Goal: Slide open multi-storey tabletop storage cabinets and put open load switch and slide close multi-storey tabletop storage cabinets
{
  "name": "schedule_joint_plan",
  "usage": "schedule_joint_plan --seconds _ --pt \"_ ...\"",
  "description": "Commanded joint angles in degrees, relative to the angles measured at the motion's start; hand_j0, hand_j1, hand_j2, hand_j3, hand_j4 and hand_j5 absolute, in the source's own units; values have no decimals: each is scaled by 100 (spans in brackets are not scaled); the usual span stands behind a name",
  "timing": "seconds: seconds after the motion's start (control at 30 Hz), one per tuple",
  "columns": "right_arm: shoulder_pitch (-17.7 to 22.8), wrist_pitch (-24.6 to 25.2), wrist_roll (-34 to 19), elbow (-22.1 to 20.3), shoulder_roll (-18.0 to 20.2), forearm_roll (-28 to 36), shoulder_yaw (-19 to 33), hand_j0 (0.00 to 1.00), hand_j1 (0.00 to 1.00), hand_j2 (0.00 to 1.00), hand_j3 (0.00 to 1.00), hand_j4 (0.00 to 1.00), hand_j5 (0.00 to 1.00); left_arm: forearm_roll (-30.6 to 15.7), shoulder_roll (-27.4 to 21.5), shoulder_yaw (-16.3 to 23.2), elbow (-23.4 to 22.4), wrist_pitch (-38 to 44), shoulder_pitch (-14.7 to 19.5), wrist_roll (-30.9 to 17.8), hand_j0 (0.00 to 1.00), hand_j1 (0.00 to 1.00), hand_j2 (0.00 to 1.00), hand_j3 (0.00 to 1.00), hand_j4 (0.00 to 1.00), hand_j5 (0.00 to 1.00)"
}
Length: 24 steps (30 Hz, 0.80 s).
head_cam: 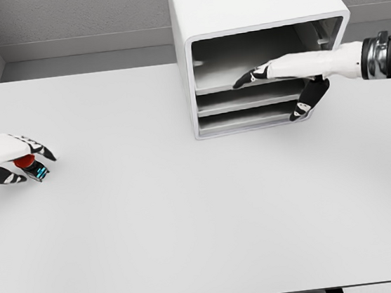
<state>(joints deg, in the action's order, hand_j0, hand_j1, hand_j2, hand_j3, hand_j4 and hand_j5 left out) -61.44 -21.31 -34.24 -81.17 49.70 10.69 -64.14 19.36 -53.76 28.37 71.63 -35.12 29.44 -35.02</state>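
Here the load switch (pixel 32 167), a small part with a red top and a teal-edged dark body, lay near the left edge of the table (pixel 189 218), enclosed by the curled fingers of the left hand (pixel 10 159), whose thumb closed beneath it. Its long axis could not be judged, since the fingers hid most of it. The storage cabinet (pixel 254 12) stood well apart, up and to the right at the far side of the table, its front facing the robot with the top compartment open and empty and two shallower tiers below. The right hand (pixel 284 87) rested at that front, fingers extended and holding nothing, the index reaching into the top opening, the thumb hanging over the lower tiers. The left hand was thus the carrier; the switch's path ran rightward and away toward the compartment.
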Motion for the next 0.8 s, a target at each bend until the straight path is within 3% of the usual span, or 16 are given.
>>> schedule_joint_plan --seconds 0.0,0.17,0.33,0.5,0.7,0.77 --pt "0 -303 -76 -74 -21 -304 -160 100 100 100 100 100 100 -38 -3 20 -79 12 0 2 58 58 58 58 58 58" --pt "-8 -567 -76 -197 -4 -304 -151 100 100 100 100 100 100 -55 -11 20 -79 12 0 2 48 48 48 48 48 48" --pt "-61 -681 -76 -470 40 -304 -142 100 100 100 100 100 100 -90 -46 2 96 12 0 2 48 48 48 48 48 48" --pt "-158 -769 -76 -637 58 -286 -116 100 100 100 100 100 100 -582 -310 -42 1160 12 -44 2 48 48 48 48 48 48" --pt "-149 -769 -76 -822 119 -260 -107 100 100 100 100 100 100 -1030 -591 -156 2012 12 -35 2 48 48 48 48 48 48" --pt "-114 -1129 -76 -830 260 -208 -125 100 100 100 100 100 100 -1206 -732 -165 2285 12 -9 2 48 48 48 48 48 48"
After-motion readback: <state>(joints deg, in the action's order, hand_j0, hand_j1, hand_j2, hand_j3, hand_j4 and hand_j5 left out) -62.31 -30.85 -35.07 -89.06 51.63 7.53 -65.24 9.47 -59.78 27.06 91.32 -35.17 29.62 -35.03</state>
